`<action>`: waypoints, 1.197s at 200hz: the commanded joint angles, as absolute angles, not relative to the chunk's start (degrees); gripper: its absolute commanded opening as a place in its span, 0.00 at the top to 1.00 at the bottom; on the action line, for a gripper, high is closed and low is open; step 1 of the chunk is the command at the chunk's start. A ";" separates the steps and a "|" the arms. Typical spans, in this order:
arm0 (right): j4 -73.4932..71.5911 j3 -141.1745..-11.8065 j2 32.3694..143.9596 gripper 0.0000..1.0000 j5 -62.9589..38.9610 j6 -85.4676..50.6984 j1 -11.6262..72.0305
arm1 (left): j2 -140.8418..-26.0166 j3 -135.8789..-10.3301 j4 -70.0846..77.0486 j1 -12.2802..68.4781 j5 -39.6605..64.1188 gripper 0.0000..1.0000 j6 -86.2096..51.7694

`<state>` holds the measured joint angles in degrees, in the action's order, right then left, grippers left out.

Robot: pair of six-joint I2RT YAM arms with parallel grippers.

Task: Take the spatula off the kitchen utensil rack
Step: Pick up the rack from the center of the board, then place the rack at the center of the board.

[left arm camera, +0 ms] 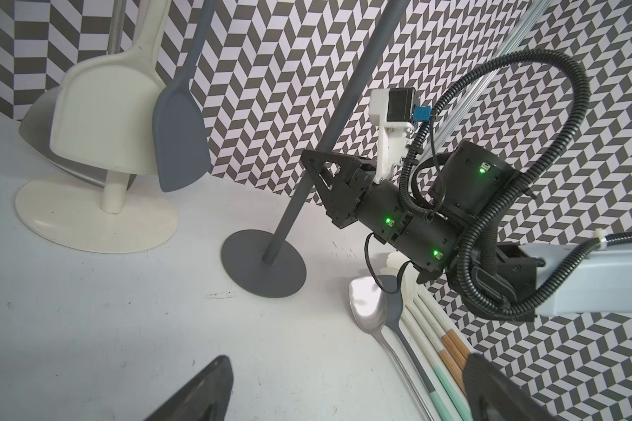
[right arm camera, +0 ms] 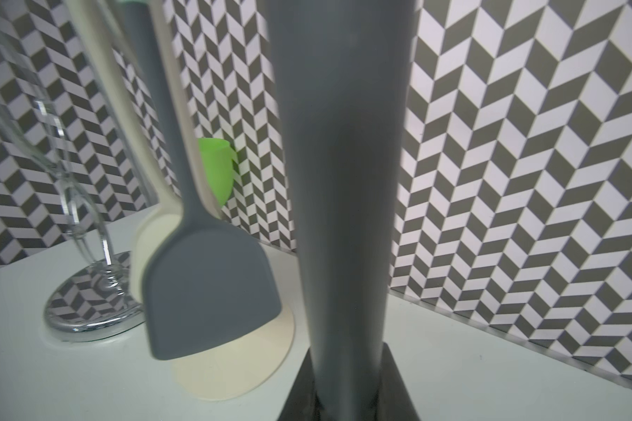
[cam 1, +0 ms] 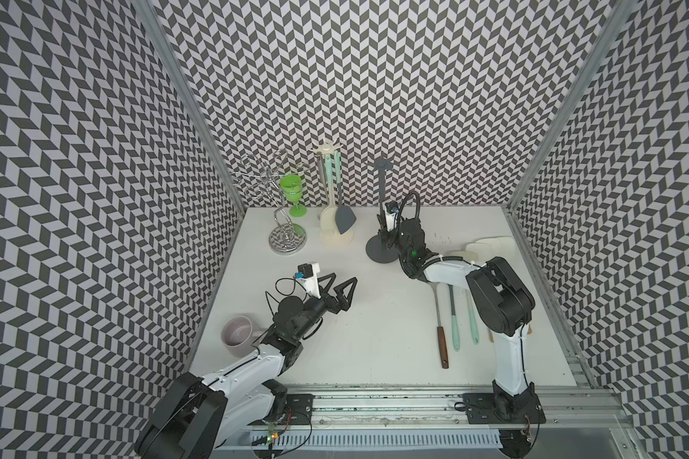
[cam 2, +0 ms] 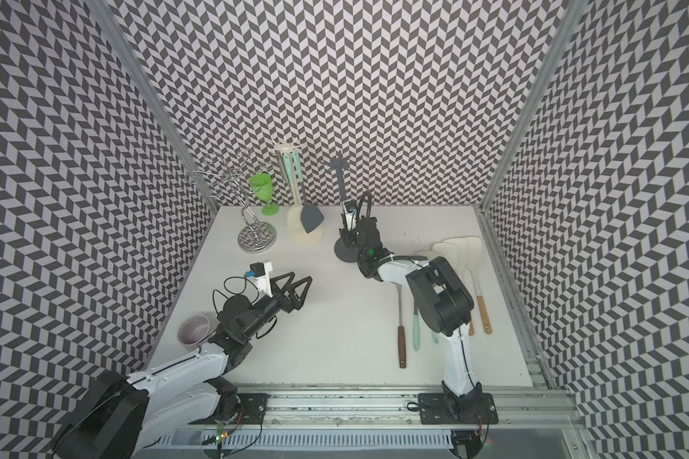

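Far left on the desk [cam 1: 374, 337]: a mug [cam 1: 237, 336]. Beside it the left tool [cam 1: 344, 278], jaws spread wide, gripping nothing, hovering over bare desk. Further back, a wire stand [cam 1: 288, 238] and a green goblet [cam 1: 291, 186], then the cream rack [cam 1: 326, 149]. Hanging from its top hub beside a cream scoop [cam 1: 327, 222], blade just above the base: the grey spatula [cam 1: 345, 218]. Looks light; blade probably soft and bendy, handle stiffer, likely smooth. Best pinched across the handle above the blade, then lifted clear of the hook. Rightward, the right tool [left arm camera: 312, 171], clamped on the pole of an empty grey stand [cam 1: 382, 186]. Far right, loose utensils [cam 1: 454, 314] flat on the desk.
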<state>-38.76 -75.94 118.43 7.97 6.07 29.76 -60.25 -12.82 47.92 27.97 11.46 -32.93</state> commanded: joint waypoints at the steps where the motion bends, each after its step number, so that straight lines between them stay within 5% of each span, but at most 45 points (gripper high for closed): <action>1: -47.46 -79.69 113.12 1.00 7.00 5.00 26.48 | -59.31 -12.13 49.74 27.76 11.59 0.00 -32.23; 138: -47.64 -85.05 117.92 1.00 -0.49 -1.58 16.02 | -58.65 -11.77 49.78 27.78 10.82 0.00 -31.07; 239: -42.22 -82.16 116.55 1.00 8.73 1.10 14.33 | -58.89 -11.78 50.27 27.77 11.03 0.00 -31.18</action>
